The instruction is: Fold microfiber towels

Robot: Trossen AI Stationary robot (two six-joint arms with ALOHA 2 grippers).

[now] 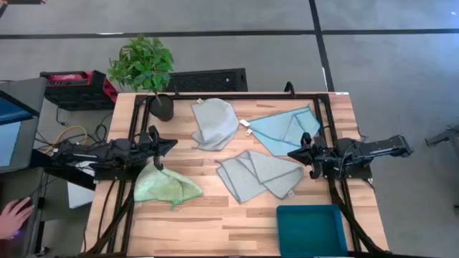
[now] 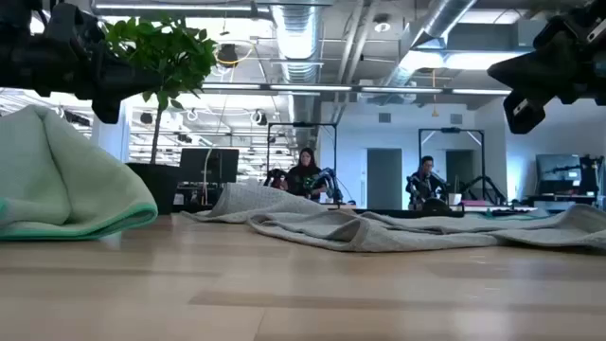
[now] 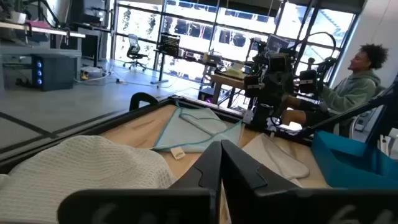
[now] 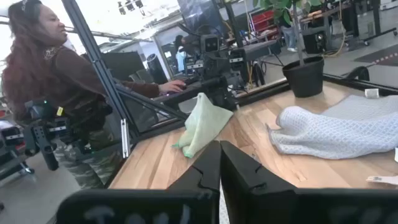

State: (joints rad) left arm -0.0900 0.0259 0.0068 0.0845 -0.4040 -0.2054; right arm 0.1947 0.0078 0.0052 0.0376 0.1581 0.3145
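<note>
Both jaws closed, left gripper (image 1: 155,162) empty, green towel (image 1: 166,186) lying on the table

High view: straight down over the whole wooden table (image 1: 215,215), both arms in frame.
Low view: at tabletop level, looking level across the boards into the office; green towel (image 2: 66,180) close.
Left wrist view: forward across the table toward the right arm.
Right wrist view: toward the left arm.
Shared: potted plant (image 1: 147,68) and green towel appear in high, low and right wrist views.
</note>
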